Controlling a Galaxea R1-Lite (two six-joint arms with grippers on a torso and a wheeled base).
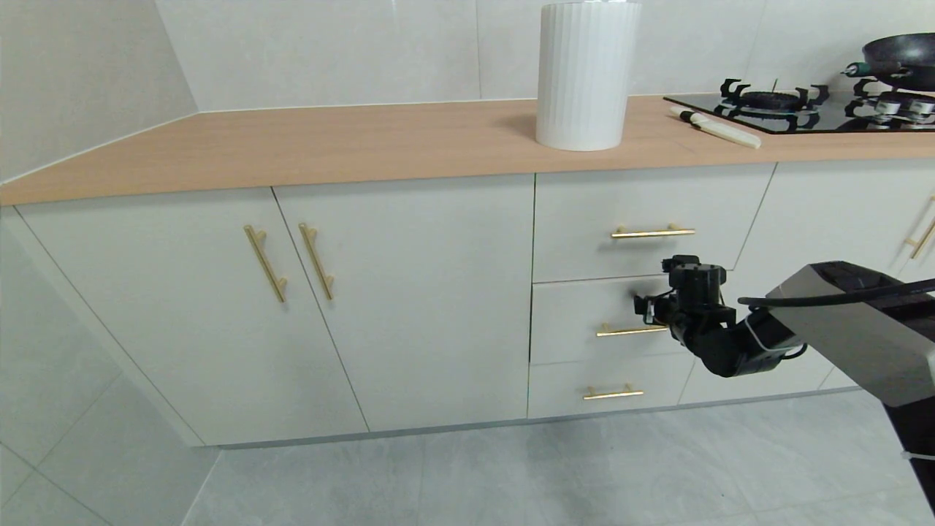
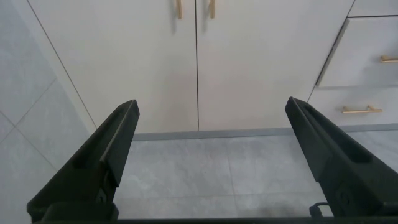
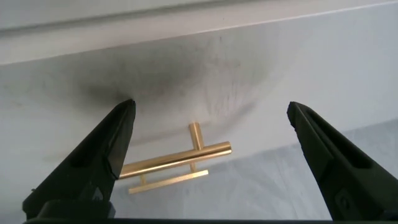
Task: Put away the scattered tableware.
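Right gripper (image 3: 209, 112) has its fingers spread wide just in front of the middle drawer's gold handle (image 3: 177, 160); the handle end sits between the two fingers, touching neither. The knife (image 1: 716, 128) lies on the wooden countertop (image 1: 329, 142) beside the stove (image 1: 803, 109), well apart from that gripper. Left gripper (image 2: 211, 109) is also spread open, facing the cabinet doors (image 2: 249, 56).

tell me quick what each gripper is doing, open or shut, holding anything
Left gripper: open, empty.
Right gripper: open, empty, facing the middle drawer handle.
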